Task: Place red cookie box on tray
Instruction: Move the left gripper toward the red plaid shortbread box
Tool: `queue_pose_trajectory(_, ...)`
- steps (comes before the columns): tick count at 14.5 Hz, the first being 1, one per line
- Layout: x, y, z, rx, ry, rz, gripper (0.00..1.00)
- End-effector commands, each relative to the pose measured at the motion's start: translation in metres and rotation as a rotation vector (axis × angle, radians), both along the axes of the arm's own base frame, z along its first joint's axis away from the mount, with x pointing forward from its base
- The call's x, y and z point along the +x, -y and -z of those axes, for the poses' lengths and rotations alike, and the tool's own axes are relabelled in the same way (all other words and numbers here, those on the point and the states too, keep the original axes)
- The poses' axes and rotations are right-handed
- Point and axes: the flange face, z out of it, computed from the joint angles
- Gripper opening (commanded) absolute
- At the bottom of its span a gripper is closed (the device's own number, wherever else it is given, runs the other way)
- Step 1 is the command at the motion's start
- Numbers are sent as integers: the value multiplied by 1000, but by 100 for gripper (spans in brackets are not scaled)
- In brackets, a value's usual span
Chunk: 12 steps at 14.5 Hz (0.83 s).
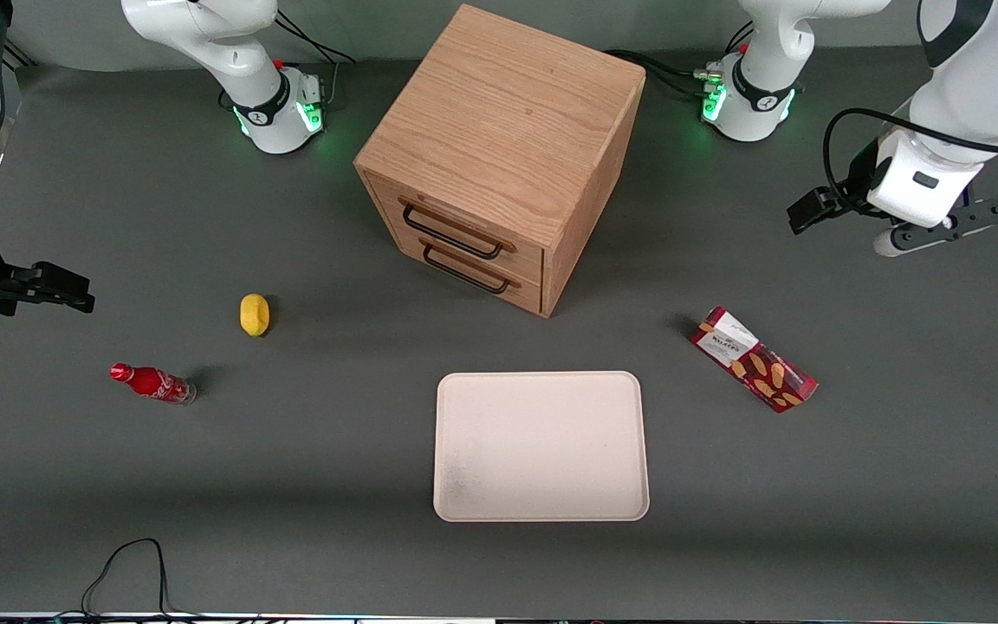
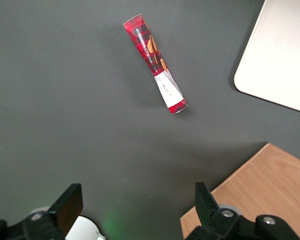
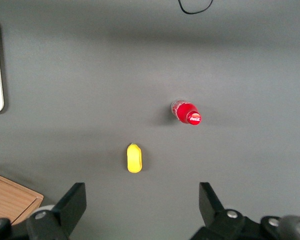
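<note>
Tray (image 1: pixel 541 446) bare (cookie box (image 1: pixel 754 359) beside it); tool (image 2: pixel 135 210) open, above table.

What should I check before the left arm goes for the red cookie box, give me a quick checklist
1. Gripper empty, jaws wide apart: ok.
2. Red cookie box standing on its long narrow side on the table, nothing touching it: ok.
3. Gripper over the box: not ok; it hangs high, farther from the front camera than the box, toward the working arm's end.
4. Jaws lined up across the box's slim width: cannot tell.
5. Tray bare, with room for the box: ok.
6. Path from box to tray free; wooden drawer cabinet stands farther from the front camera: ok.
</note>
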Motion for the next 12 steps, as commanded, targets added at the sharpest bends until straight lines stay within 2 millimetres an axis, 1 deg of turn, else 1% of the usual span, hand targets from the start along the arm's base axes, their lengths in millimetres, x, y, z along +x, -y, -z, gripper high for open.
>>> queue_pose_trajectory(1, -2, -6, -3, -29, 35, -218, 100)
queue_pose_trajectory(5, 2, -7, -2, 1, 46, -555, 100)
queue_pose_trajectory(6, 3, -8, -2, 14, 57, -613, 100)
queue_pose_trajectory(7, 4, -10, 3, 19, 59, -633, 100)
queue_pose_trajectory(8, 5, -14, 11, 17, 64, -642, 100)
queue_pose_trajectory(9, 7, -19, 28, 13, 76, -655, 100)
queue_pose_trajectory(12, 17, -20, 87, 5, 92, -667, 100)
